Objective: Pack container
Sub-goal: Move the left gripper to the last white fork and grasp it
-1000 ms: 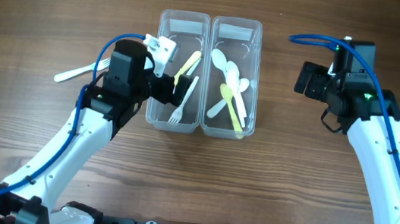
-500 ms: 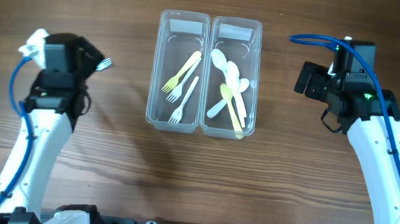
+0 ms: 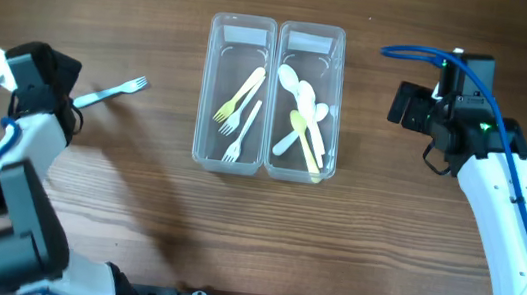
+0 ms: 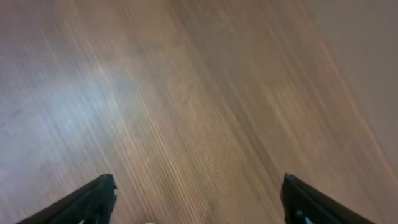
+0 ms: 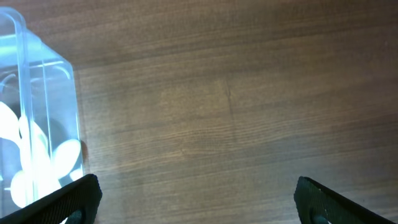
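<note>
1. The table [image 3: 353, 239] carries everything: two clear bins side by side at its middle, with an arm on either side.
2. Your left arm [image 3: 35, 135] sits at the far left edge. Your right arm [image 3: 498, 207] is well to the right of the bins. Neither is over a bin.
3. The left bin [image 3: 207, 90] holds three forks [image 3: 242, 130] and the right bin [image 3: 337, 106] holds spoons [image 3: 302, 97], so the packing looks sorted by kind.
4. One white fork [image 3: 109, 92] lies loose on the table, left of the left bin and apart from it. Its tines point toward the bins and its handle end is near the left arm's head.
5. The left wrist view is blurred, but the left jaws stand wide apart with only bare wood between them, so they are open and empty. The right jaws are also spread wide and hold nothing.
6. I judge the step in hand to be fetching that last fork with the left arm. The next move is to bring the jaws over the handle, square them across the thin shaft and go right down to the wood before closing. The fork lies flat, so there is little to catch.
</note>
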Controlling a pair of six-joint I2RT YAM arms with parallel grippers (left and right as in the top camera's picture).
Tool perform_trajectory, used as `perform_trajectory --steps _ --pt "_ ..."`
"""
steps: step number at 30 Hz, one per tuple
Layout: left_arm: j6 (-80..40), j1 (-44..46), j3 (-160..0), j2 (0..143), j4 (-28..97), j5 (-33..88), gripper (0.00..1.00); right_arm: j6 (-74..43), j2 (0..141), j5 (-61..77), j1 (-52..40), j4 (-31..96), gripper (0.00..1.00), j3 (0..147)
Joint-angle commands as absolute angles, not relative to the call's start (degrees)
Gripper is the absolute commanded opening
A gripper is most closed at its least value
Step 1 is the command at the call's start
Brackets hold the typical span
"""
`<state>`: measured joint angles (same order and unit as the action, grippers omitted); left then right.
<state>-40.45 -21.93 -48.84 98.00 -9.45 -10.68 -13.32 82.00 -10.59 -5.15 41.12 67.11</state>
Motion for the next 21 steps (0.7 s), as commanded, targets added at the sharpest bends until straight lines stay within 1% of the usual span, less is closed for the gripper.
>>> perform_trajectory --steps 1,3,6,9,13,16,19,21 --pt "-31.1 -22.1 -49.3 103.4 -14.4 -8.8 0.83 -12.6 82.3 -11.6 -5.0 41.0 1.00 67.9" --pt "-27.5 -22.1 -49.3 105.7 -15.8 -8.8 0.82 -12.6 82.3 -11.6 -5.0 41.0 1.00 67.9" --pt "-27.1 -22.1 -49.3 108.0 -16.0 -8.8 0.82 -12.6 82.3 -11.6 -5.0 41.0 1.00 67.9" --pt "-27.2 -22.1 -49.3 109.1 -14.8 -8.8 0.79 -12.6 82.3 -11.6 -5.0 41.0 1.00 67.9" --pt "-27.2 -22.0 -49.3 109.1 -11.1 -8.0 0.73 -12.6 82.3 -11.6 -5.0 41.0 1.00 67.9" --pt "-27.2 -22.0 -49.3 109.1 -6.1 -6.9 0.71 -12.6 82.3 -11.6 -5.0 41.0 1.00 67.9" --pt "-27.2 -22.0 -49.3 109.1 -1.8 -6.9 0.67 -12.6 82.3 -11.6 -5.0 41.0 1.00 67.9" --pt "-27.2 -22.0 -49.3 109.1 0.8 -6.9 0.55 -12.6 82.3 -11.6 -5.0 41.0 1.00 67.9"
